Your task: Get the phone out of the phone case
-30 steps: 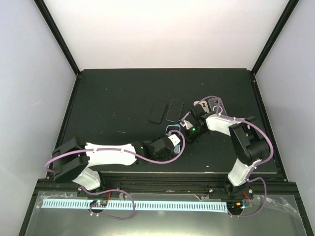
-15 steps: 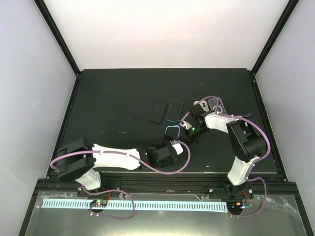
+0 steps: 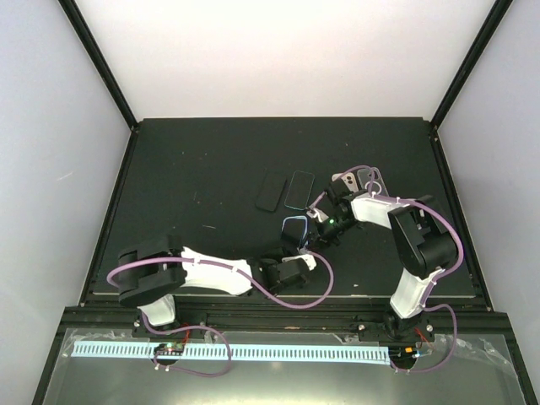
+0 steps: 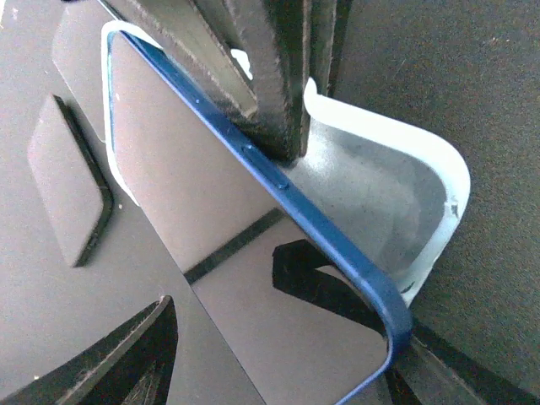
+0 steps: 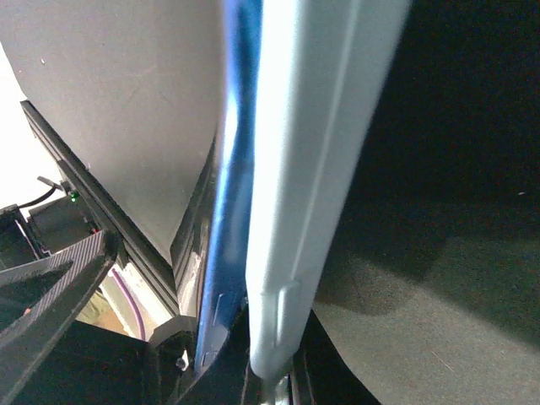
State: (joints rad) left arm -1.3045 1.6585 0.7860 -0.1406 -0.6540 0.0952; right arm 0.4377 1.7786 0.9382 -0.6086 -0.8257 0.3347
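Observation:
A blue phone with a dark screen stands tilted, its long edge lifted out of a pale phone case. In the top view the phone is held between both grippers at mid-table. My right gripper is shut on the case wall; its dark fingers reach down between phone and case. The right wrist view shows the case running into my right gripper, with the phone beside it. My left gripper is open, and the phone's lower corner lies inside the left gripper.
A black phone and a second phone in a blue-rimmed case lie flat just beyond the grippers. A white phone or case lies by the right forearm. The black phone also shows in the left wrist view.
My left arm's elbow has swung right and its wrist has drawn back toward the near edge. The right gripper has shifted slightly left, still holding the case.

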